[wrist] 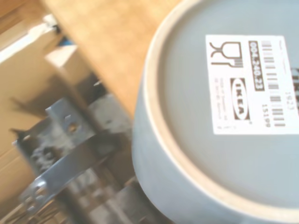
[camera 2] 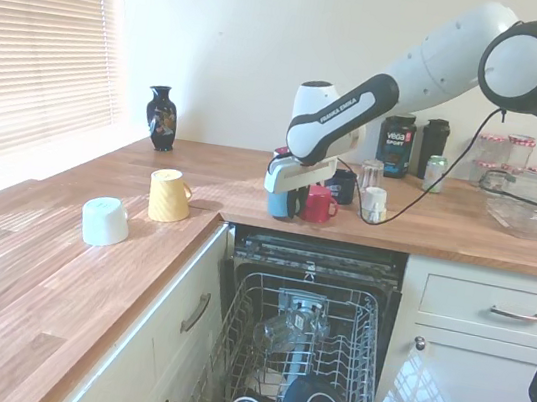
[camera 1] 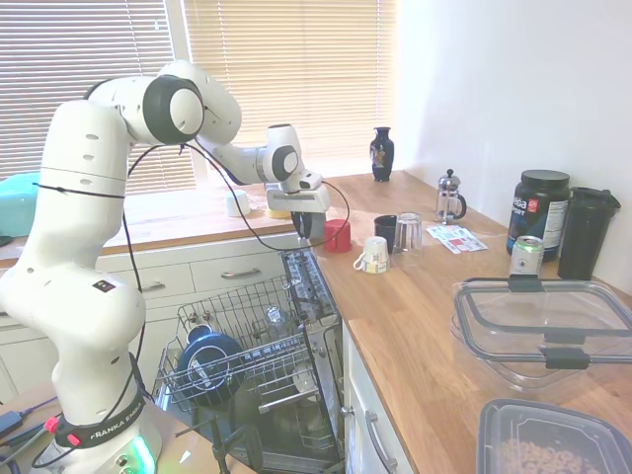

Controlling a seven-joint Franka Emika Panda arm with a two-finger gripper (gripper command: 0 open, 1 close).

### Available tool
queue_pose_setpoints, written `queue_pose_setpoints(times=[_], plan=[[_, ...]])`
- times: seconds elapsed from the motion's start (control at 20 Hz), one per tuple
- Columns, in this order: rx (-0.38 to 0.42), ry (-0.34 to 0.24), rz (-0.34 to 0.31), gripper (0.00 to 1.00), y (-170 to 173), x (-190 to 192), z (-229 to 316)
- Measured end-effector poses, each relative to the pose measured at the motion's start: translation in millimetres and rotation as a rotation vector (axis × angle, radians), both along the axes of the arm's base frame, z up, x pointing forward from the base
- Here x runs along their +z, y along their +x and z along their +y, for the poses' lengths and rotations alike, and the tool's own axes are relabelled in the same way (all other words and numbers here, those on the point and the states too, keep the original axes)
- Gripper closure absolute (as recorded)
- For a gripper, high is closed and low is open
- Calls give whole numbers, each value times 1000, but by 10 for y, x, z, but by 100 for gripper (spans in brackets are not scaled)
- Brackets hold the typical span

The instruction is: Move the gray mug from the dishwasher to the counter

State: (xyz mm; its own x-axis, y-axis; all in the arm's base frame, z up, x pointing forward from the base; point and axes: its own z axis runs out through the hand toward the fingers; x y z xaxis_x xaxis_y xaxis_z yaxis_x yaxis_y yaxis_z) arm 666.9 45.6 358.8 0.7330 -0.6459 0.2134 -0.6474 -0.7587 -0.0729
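Note:
The gray mug (camera 1: 307,230) (camera 2: 281,204) hangs base-up in my gripper (camera 1: 308,219) (camera 2: 285,189), which is shut on it. It is at the counter's (camera 1: 425,316) (camera 2: 241,182) corner edge, directly above the back of the open dishwasher (camera 1: 247,346) (camera 2: 295,362). I cannot tell whether it touches the wood. A red mug (camera 1: 339,235) (camera 2: 319,205) stands right beside it. The wrist view is filled by the gray mug's (wrist: 187,140) base with a white barcode label (wrist: 250,84).
A black mug (camera 1: 385,232), a glass (camera 1: 408,232) and a white mug (camera 1: 373,255) stand to the right of the red one. A yellow mug (camera 2: 168,194), another white mug (camera 2: 104,221) and a vase (camera 2: 161,117) are by the window. A dark-blue bowl (camera 1: 209,360) sits in the rack.

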Motion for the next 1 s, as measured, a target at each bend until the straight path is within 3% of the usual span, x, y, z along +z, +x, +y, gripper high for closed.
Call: queue_pose_setpoints(times=[0.55, 0.6, 1.0], plan=[[-23, -2, 44, 100, 281, -123, -109], [-25, 1, 48, 0, 287, -127, -108], [-32, 6, 65, 0, 323, -185, -103]])
